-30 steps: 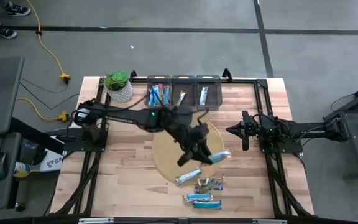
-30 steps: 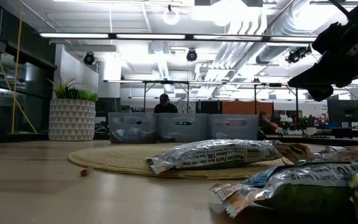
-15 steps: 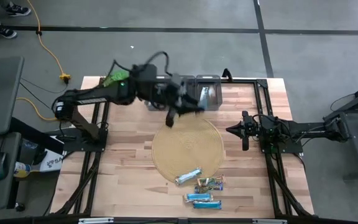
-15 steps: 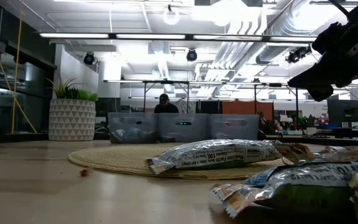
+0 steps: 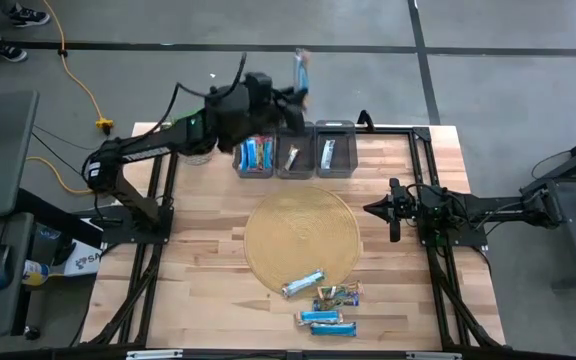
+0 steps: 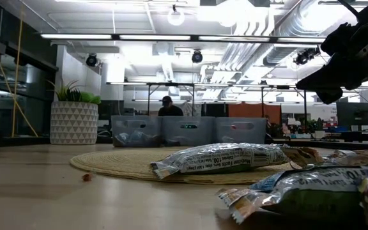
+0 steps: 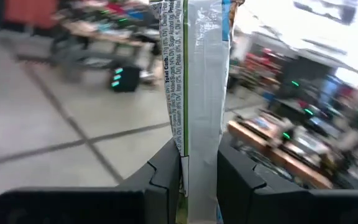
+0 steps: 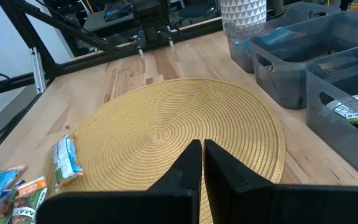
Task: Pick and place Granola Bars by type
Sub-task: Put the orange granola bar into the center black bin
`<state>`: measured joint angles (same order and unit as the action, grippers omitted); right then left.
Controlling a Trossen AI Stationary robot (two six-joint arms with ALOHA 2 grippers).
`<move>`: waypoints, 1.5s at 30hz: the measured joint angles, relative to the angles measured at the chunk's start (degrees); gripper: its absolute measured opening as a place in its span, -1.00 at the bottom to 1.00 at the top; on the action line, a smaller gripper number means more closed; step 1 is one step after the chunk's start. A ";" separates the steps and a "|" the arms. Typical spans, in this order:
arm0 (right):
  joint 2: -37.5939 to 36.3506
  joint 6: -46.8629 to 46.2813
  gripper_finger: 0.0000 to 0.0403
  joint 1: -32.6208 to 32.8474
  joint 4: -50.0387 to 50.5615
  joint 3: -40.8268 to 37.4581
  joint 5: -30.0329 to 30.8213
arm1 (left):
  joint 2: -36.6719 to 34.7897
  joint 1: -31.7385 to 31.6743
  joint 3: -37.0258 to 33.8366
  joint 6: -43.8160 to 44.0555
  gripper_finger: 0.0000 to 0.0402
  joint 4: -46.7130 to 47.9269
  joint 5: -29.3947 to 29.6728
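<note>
A round woven straw mat [image 5: 301, 238] with a coiled spiral texture lies in the middle of the pale wooden plank table [image 5: 198, 290]. Along the far edge stand three dark grey plastic bins [image 5: 295, 150], rectangular with cut-out handles; bars lie in each of them. A white pot with a triangle pattern [image 6: 73, 122] holds a green plant beside them.

The left gripper [image 7: 197, 177] is raised high above the bins, and its two dark fingers are clamped on a flat crinkled foil bar [image 7: 199, 81], blue and white with fine print down its seam, standing upright between them.

Five more foil-wrapped bars [image 5: 322, 302] lie near the table's front edge, one on the mat's rim, the others just beyond it.

The right gripper [image 8: 198, 160] rests at the table's right side, aimed at the mat, its fingers pressed together on nothing.
</note>
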<state>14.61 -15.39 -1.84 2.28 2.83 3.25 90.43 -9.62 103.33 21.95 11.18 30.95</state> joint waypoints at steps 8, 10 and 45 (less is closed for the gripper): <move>0.00 0.01 -1.00 0.01 0.01 0.00 0.01 | 2.59 -10.62 0.07 13.09 -0.62 9.96 -1.30; 0.00 0.01 -1.00 0.01 0.02 0.00 -0.01 | 3.94 -12.34 0.02 14.97 -0.62 12.11 -2.73; 0.00 0.00 -1.00 0.00 0.02 0.11 -0.01 | 30.64 -16.69 0.04 30.53 -0.62 32.25 -27.32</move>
<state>14.61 -15.39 -1.84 2.31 2.94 3.25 121.08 -26.30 103.37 52.48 43.43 3.63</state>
